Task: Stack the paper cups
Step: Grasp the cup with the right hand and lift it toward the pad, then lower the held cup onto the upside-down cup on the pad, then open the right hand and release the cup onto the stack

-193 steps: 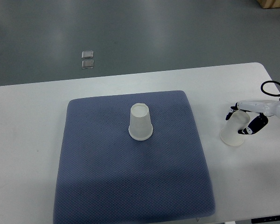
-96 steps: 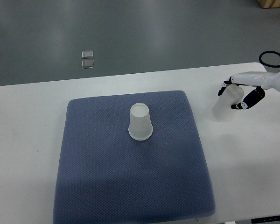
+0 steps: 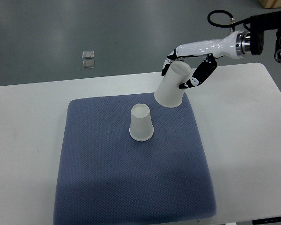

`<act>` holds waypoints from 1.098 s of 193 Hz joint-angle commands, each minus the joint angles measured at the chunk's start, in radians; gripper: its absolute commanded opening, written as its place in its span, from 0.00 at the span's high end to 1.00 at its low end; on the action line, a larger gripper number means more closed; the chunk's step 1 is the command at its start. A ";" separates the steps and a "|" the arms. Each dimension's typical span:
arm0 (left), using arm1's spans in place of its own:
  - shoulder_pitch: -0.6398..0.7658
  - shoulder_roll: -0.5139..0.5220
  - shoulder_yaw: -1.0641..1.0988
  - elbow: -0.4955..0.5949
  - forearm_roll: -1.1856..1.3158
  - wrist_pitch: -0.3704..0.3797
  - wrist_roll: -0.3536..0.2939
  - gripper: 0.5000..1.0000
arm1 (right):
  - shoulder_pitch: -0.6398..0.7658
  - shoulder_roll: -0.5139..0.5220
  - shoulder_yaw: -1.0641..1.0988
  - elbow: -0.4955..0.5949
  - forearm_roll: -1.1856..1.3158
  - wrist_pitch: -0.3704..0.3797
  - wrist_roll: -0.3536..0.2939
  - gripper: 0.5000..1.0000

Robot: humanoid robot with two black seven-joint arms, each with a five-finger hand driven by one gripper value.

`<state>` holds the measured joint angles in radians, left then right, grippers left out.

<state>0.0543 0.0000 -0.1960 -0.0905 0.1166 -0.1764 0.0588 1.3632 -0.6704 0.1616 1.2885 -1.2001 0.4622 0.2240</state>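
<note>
A white paper cup stands upside down near the middle of the blue mat. My right hand is shut on a second white paper cup. It holds that cup upside down and tilted, in the air above the mat's far right corner, up and to the right of the standing cup. The two cups are apart. The right arm reaches in from the upper right. The left arm does not show.
The mat lies on a white table. Two small clear squares lie on the grey floor beyond the table's far edge. A black cable loops at the arm's wrist.
My right hand has lifted the cup off the table at the right and carried it up and to the left, to above the mat's far right corner. The cup on the mat has not moved.
</note>
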 commanded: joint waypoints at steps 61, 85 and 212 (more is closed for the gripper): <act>0.001 0.000 0.000 0.000 0.000 0.000 -0.001 0.00 | 0.047 0.164 0.001 -0.026 -0.003 0.016 -0.041 0.57; -0.001 0.000 0.000 0.000 0.000 0.000 -0.001 0.00 | 0.048 0.190 0.001 -0.051 -0.004 0.018 -0.043 0.56; 0.001 0.000 0.000 0.000 0.000 0.000 -0.001 0.00 | -0.012 0.269 -0.016 -0.123 -0.021 0.003 -0.064 0.42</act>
<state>0.0540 0.0000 -0.1962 -0.0905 0.1166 -0.1764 0.0585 1.3643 -0.4100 0.1462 1.1755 -1.2195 0.4679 0.1595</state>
